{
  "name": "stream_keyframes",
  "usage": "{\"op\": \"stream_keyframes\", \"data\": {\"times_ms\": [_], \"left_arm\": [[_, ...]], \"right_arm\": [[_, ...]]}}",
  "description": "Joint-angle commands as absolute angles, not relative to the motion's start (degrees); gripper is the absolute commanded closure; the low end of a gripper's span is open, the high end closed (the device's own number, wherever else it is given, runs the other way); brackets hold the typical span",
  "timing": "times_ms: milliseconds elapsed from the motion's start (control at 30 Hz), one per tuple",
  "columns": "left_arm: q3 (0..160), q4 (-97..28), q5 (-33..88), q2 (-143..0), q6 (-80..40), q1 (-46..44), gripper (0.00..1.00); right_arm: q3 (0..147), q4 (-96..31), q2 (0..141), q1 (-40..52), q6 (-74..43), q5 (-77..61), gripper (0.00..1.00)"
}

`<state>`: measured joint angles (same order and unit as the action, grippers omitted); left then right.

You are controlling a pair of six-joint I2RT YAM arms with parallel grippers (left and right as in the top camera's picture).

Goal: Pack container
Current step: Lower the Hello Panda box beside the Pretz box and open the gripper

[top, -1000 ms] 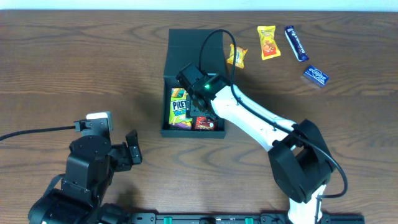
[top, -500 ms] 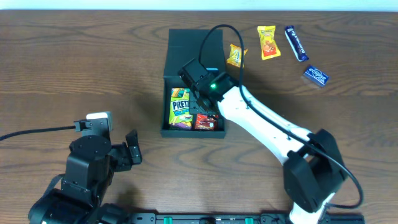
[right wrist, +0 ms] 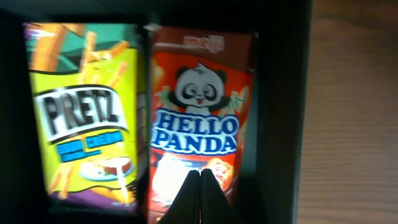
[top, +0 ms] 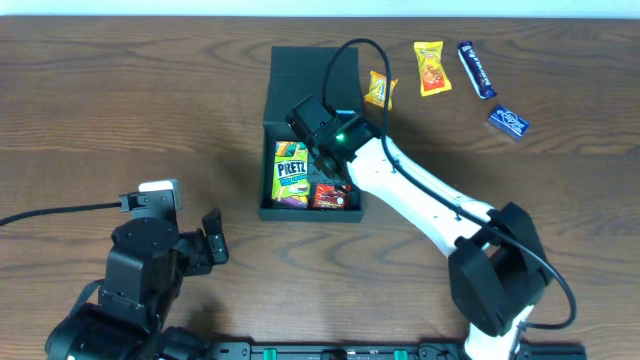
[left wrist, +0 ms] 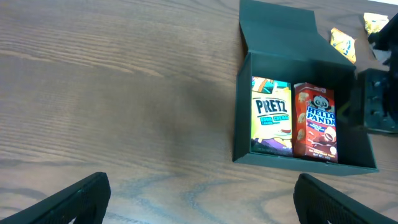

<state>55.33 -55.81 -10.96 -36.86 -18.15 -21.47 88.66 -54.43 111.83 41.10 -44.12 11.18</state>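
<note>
- One matte black square cardboard box (top: 300,80)
- Two snack cartons: yellow-green Pretz carton (top: 289,172), red Hello Panda carton (top: 330,198)
- Two foil packets: small orange packet (top: 380,90), yellow packet (top: 430,68)
- Two blue wrapped bars: long bar (top: 476,69), short bar (top: 508,121)

Right tool (right wrist: 199,177) pinched tight, arm outstretched; left tool (left wrist: 202,199) spread wide, perhaps tucked low.

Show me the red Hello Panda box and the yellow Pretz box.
red Hello Panda box (left wrist: 315,121): left wrist view, middle of its printed front.
yellow Pretz box (left wrist: 272,115): left wrist view, middle of its printed front.
</note>
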Motion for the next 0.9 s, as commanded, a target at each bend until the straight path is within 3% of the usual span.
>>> {"op": "stream_keyframes", "data": {"times_ms": [0, 867], "left_arm": [[56.51, -55.96, -12.03, -36.69, -17.8, -21.3, 0.05], [56.51, -55.96, -12.03, -36.69, -17.8, -21.3, 0.05]], "right_arm": [[89.45, -55.02, 113.95, 41.54, -47.13, 14.37, 0.99], [89.43, -52.73, 118.96, 39.81, -48.23, 20.69, 0.99]]}}
